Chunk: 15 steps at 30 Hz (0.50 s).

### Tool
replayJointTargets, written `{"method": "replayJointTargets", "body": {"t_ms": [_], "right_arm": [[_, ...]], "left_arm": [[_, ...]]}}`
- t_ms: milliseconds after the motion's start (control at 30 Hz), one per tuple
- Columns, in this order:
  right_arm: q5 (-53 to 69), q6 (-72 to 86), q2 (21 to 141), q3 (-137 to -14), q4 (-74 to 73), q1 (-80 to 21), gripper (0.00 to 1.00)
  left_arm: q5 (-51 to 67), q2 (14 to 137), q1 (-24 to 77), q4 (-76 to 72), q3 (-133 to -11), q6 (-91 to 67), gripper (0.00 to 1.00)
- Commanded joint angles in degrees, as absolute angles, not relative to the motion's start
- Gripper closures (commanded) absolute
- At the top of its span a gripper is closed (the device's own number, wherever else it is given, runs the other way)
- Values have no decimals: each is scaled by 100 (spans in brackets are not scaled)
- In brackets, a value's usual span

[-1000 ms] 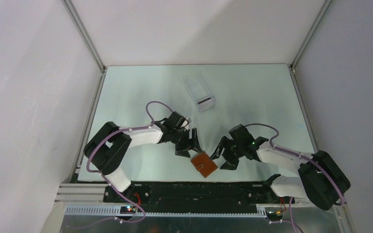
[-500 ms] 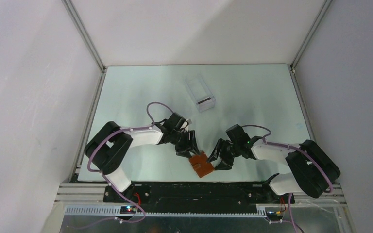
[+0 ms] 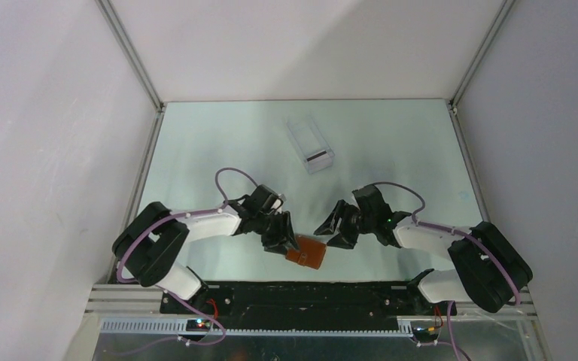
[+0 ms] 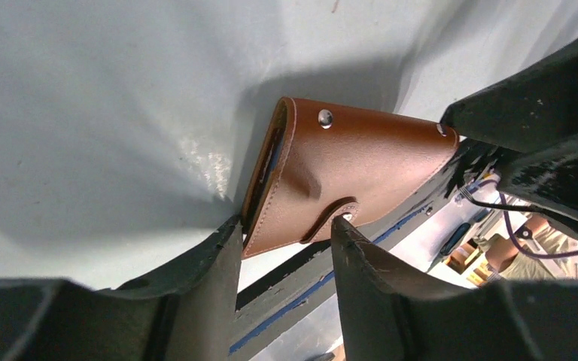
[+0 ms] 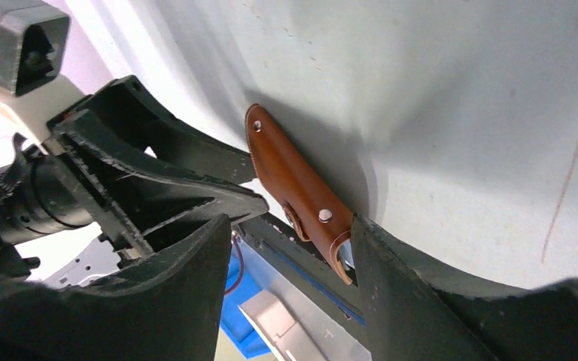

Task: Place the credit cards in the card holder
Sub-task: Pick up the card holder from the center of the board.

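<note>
The card holder (image 3: pixel 306 252) is a closed tan-brown wallet with its snap tab done up, near the table's front edge and tipped up on one edge. My left gripper (image 3: pixel 287 241) is closing, still part open, around its left end. In the left wrist view the fingertips (image 4: pixel 229 233) stand apart around the card holder's lower corner by the tab. My right gripper (image 3: pixel 333 226) is open just right of it. In the right wrist view one finger (image 5: pixel 365 248) touches the end of the card holder (image 5: pixel 290 177). The credit cards (image 3: pixel 314 156) lie in a clear case at the back.
The clear plastic case (image 3: pixel 308 143) stands at the table's far middle. The black front rail (image 3: pixel 308 293) and arm bases run just below the wallet. White walls enclose the table on the left, right and back.
My left gripper moved toward the front edge and began closing on the card holder, which tipped up and shifted left. My right gripper drew back up and away from it.
</note>
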State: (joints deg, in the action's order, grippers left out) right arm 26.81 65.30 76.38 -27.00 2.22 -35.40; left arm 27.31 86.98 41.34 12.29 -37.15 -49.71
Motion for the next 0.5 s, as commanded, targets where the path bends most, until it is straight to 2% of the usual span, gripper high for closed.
{"method": "replayJointTargets", "body": {"t_ms": [0, 33, 100, 133, 200, 267, 467], "right_arm": [[2861, 6524, 7618, -2889, 761, -3564, 35], [2774, 6461, 7615, -2926, 649, -3562, 35], [2608, 6318, 7568, -3106, 15, -3568, 32], [2543, 6207, 7546, -3157, -168, -3568, 30], [2202, 5997, 7433, -3316, -732, -3575, 26], [1892, 5737, 7288, -3504, -1316, -3555, 22], [1697, 4815, 7151, -4008, -2298, -3453, 15]], "left_arm": [[2553, 8509, 4215, 931, -3702, -5307, 55], [2533, 8513, 4212, 879, -3690, -5343, 59], [2503, 8577, 4210, 806, -3685, -5381, 72], [2500, 8591, 4214, 777, -3690, -5389, 83], [2509, 8614, 4215, 702, -3707, -5358, 95], [2589, 8609, 4211, 662, -3758, -5190, 99], [2842, 8523, 4186, 917, -3987, -4126, 100]]}}
